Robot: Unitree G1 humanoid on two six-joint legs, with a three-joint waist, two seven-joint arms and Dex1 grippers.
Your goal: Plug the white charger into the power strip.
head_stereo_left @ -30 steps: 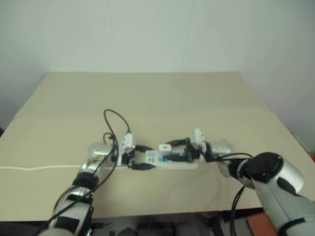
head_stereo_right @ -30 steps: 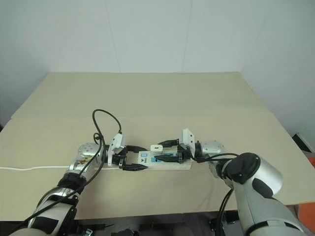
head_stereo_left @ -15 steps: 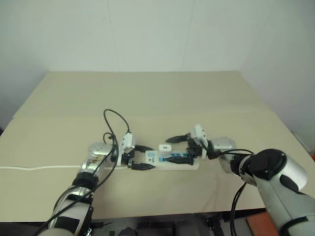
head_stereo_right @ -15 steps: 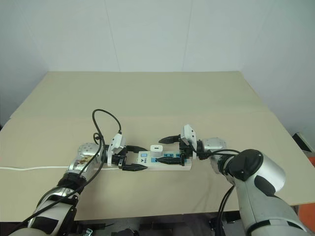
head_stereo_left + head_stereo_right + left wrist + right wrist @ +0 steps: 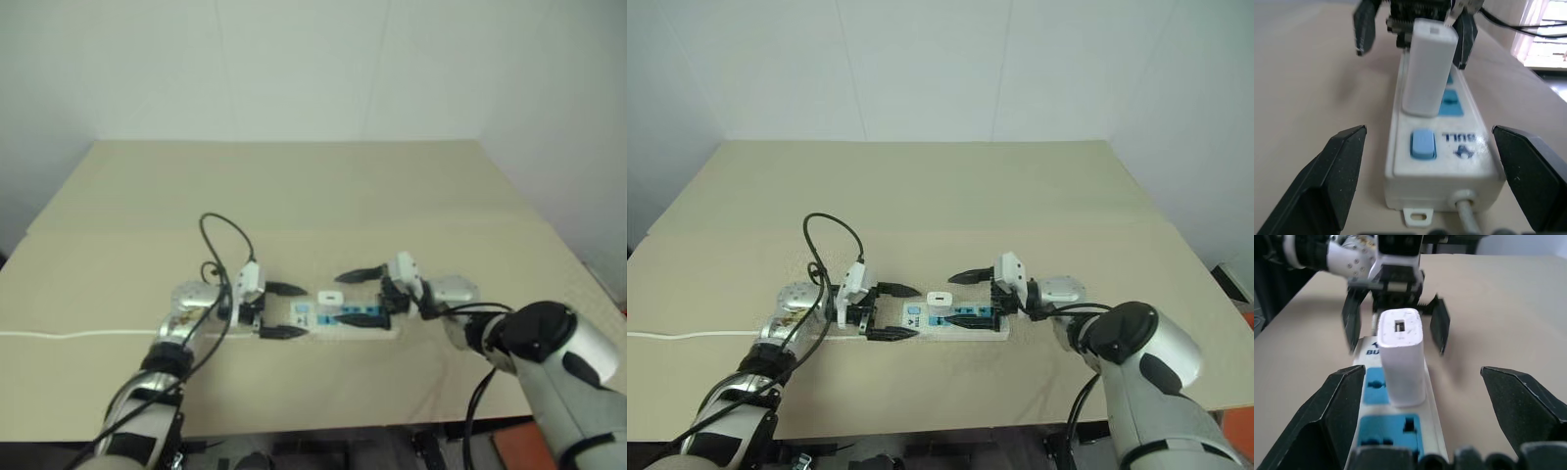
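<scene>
The power strip (image 5: 965, 320) lies flat on the tan table (image 5: 921, 196), a white bar with blue socket faces. The white charger (image 5: 940, 298) stands upright in a socket near the switch end (image 5: 1422, 143). My left gripper (image 5: 907, 311) is open at the strip's switch end, its fingers (image 5: 1327, 181) wide on either side and apart from it. My right gripper (image 5: 950, 300) faces it from the other end, also open, with its fingers (image 5: 1337, 406) clear of the charger (image 5: 1400, 352). Nothing is held.
A thin white cord (image 5: 686, 335) runs from the strip's left end across the table to the left edge. A black cable loop (image 5: 828, 235) arches over my left wrist. The table's front edge lies close behind both arms; a white wall stands beyond the far edge.
My left gripper has opened wide, letting go of the strip's switch end, and lifted slightly. My right gripper has opened wide and shifted slightly to the right.
</scene>
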